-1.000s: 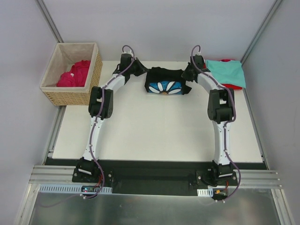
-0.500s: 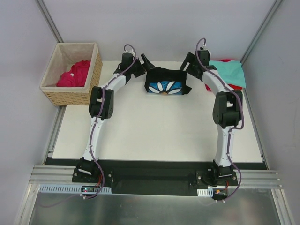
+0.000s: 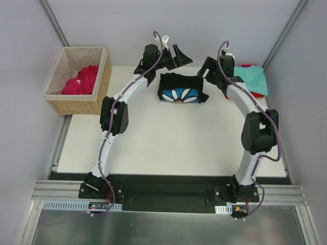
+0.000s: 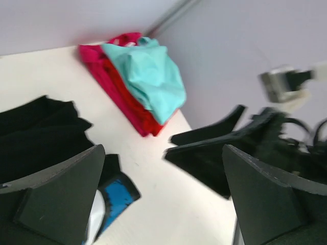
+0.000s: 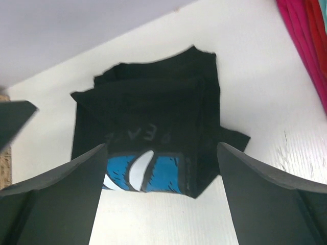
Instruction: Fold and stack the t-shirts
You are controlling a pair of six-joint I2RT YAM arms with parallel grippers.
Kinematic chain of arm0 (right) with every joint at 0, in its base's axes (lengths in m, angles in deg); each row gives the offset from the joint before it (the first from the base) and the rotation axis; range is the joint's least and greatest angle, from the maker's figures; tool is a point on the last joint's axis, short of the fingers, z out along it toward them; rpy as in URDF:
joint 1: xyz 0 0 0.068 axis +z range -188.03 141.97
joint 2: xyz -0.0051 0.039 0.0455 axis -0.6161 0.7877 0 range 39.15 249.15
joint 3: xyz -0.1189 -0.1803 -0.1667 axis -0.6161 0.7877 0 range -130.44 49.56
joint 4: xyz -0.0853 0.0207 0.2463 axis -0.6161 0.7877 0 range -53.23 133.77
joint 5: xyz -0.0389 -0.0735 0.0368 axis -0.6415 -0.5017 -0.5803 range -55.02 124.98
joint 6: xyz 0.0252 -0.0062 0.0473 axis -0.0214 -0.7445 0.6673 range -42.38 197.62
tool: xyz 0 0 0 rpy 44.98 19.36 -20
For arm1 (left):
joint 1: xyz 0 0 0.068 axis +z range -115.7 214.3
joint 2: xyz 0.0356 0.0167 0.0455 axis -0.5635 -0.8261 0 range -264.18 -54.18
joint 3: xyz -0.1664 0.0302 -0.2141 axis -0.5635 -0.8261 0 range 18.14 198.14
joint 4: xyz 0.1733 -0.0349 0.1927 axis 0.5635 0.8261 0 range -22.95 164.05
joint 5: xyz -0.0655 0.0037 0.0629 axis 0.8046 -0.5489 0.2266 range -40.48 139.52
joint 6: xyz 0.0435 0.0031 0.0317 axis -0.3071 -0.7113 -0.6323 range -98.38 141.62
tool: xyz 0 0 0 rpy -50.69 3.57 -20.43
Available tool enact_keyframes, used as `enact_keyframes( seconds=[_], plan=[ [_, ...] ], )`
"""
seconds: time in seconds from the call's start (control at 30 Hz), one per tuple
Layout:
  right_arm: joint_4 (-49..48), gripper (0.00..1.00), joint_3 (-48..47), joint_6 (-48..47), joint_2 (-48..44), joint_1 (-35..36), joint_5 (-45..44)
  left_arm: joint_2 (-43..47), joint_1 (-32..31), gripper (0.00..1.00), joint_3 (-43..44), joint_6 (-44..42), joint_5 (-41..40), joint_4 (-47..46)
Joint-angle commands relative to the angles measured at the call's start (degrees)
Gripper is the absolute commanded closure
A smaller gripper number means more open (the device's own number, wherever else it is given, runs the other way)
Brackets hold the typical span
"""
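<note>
Currently both pincers stand wide open and hold nothing: your left pincer [image 3: 181,54] hangs just beyond the folded black t-shirt [image 3: 181,91], and your right pincer [image 3: 205,69] is just beside its right edge. The shirt lies at the far middle of the tabletop [image 3: 168,143], apart from the teal-topped stack [image 3: 249,79] at far right. Mind the loose flap on its right side: a one-sided grab could spill the fold, and the pincers sit close enough to clash.
</note>
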Motion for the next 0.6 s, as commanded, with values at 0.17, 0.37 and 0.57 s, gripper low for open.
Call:
enact_keyframes(
  seconds=[0.17, 0.37, 0.57],
  plan=[
    [-2.15, 0.09, 6.77, -0.41, -6.16, 0.12, 0.61, -11.82, 1.75, 0.01, 7.95, 12.72, 8.17, -14.53],
    [-2.15, 0.09, 7.83, -0.68, -6.34, 0.21, 0.79, -19.46, 2.37, 0.01, 8.38, 16.94, 8.25, -19.97],
    [-2.24, 0.09, 8.70, -0.94, -6.42, 0.21, 1.14, -25.98, 2.11, 0.01, 6.82, 23.54, 8.78, -25.26]
  ],
)
